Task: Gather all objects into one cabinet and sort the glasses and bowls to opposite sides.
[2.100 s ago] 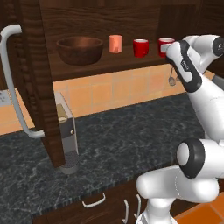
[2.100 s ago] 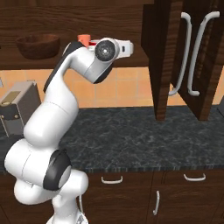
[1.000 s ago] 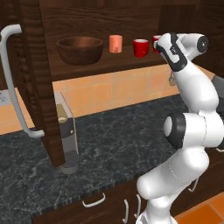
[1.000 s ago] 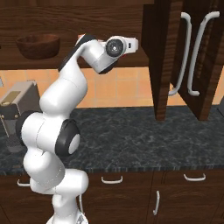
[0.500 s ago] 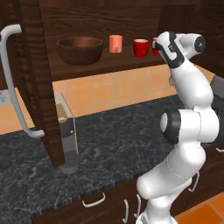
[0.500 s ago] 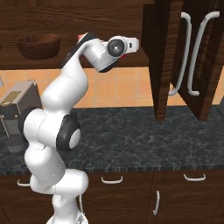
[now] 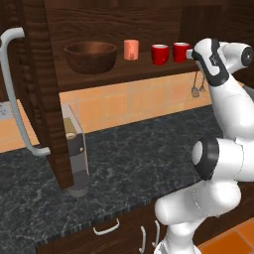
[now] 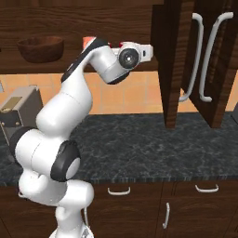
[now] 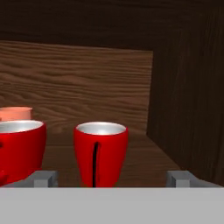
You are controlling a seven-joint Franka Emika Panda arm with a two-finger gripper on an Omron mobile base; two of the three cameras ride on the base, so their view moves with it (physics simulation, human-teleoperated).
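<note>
Gripper: the gripper (image 9: 111, 178) is spread wide, its two grey tips low at either side of the hand view, with nothing between them but air ahead of a cup. From the left base view the hand is up at shelf height, just in front of the rightmost cup.
Nearest cup: a red cup (image 9: 100, 153) stands upright, centred between the tips, close in front of the hand; it is the right-hand one of the row (image 7: 181, 51).
Its neighbour: a second red cup (image 9: 19, 148) stands just beside it on the left, apart but not by much.
Step in hand: I judge it to be backing away from that centred cup, having just set it down.
Doing it well: keep the hand level and the cup centred, and mind the left tip, which looks likeliest to clip the neighbour.
Further along: the salmon-pink cup (image 7: 131, 49) peeks behind the second red one.
Far end: the wooden bowl (image 7: 91, 55) sits at the left of the shelf, well apart from the cups.
Cabinet: the cabinet (image 7: 163, 22) is open, its door (image 7: 34, 74) swung out at the left.
</note>
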